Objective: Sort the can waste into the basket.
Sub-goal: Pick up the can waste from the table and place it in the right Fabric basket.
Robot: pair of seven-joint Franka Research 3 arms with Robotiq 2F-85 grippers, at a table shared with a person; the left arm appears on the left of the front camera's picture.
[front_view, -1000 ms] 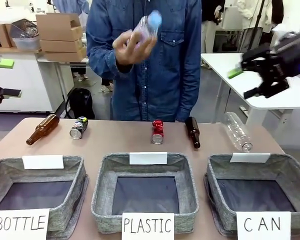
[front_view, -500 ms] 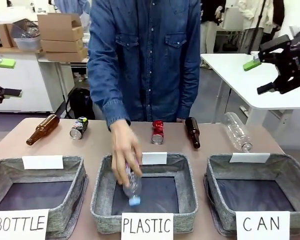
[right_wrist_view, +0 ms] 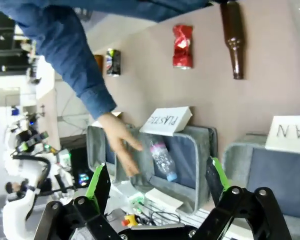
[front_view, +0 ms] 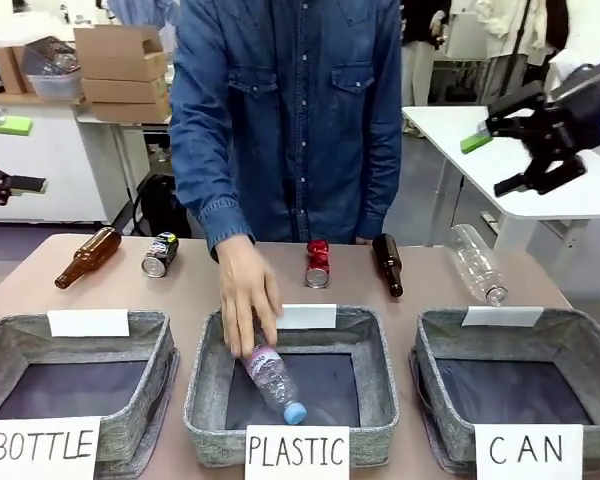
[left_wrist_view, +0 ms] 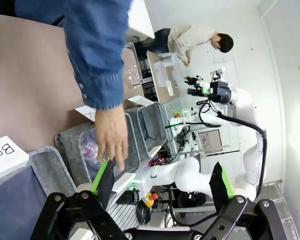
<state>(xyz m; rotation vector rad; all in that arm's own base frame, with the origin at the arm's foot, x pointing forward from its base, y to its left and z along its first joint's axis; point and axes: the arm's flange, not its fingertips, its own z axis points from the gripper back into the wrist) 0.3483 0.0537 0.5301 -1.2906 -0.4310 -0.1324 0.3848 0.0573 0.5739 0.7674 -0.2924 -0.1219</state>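
A: While the person's hand [front_view: 242,300] is at the PLASTIC basket [front_view: 382,372] with a clear bottle [front_view: 273,377], is any can sorted?
B: No. Red can [front_view: 316,263] lies mid far edge of the surface [front_view: 100,295], black can [front_view: 159,254] by the far edge, leftward. CAN basket [front_view: 580,345], near right corner, holds nothing I see.
A: End effectors?
B: Left end effector [left_wrist_view: 162,176] and right end effector [right_wrist_view: 156,177] are both spread apart, empty, up off the surface.
A: Progress?
B: Zero of two, I judge. Both picks and drops remain.
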